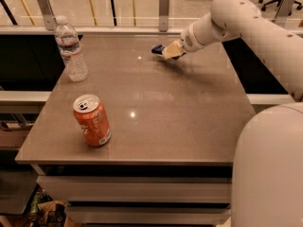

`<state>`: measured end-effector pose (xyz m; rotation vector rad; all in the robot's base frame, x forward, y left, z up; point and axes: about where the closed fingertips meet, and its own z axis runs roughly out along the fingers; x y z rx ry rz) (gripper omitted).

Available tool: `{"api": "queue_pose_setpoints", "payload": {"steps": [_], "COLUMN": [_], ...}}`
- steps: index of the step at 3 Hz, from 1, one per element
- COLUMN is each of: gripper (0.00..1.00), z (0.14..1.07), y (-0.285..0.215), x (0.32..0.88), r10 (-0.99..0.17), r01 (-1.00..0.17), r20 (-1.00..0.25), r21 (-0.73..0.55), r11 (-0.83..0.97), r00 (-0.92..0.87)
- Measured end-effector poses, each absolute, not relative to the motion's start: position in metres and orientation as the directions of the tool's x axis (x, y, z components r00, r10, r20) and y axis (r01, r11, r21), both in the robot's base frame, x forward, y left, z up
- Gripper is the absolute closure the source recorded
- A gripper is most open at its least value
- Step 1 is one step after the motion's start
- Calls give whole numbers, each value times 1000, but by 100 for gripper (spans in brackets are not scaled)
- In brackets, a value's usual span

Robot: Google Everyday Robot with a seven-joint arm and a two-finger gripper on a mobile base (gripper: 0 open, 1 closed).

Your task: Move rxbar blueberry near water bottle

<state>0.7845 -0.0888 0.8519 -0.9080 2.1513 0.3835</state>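
Note:
The rxbar blueberry (pixel 156 48), a small dark blue bar, sticks out to the left of my gripper (pixel 168 50) over the back middle of the table. The gripper's tan fingers (pixel 173 49) are shut on the bar and hold it slightly above the surface, with a shadow under it. The water bottle (pixel 71 51), clear with a white cap and a label band, stands upright at the back left of the table, well to the left of the bar.
An orange soda can (pixel 92 120) stands upright at the front left of the brown table (pixel 189 122). A railing with posts (pixel 164 4) runs behind the table. My arm (pixel 246 27) reaches in from the right, and my white base (pixel 270 174) fills the lower right.

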Motion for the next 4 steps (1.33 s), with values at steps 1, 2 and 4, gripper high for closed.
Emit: {"api": "queue_pose_setpoints", "payload": {"steps": [1, 2, 4], "gripper": [100, 100, 100], "z": [869, 882, 897], "y": [-77, -58, -6], "x": [780, 771, 739], "r10": [-513, -545, -582], "r01": [-729, -762, -827], "r20": [-731, -724, -732], "r21": [-31, -41, -46], "r11": [684, 647, 560], "r00": [-450, -423, -354]}}
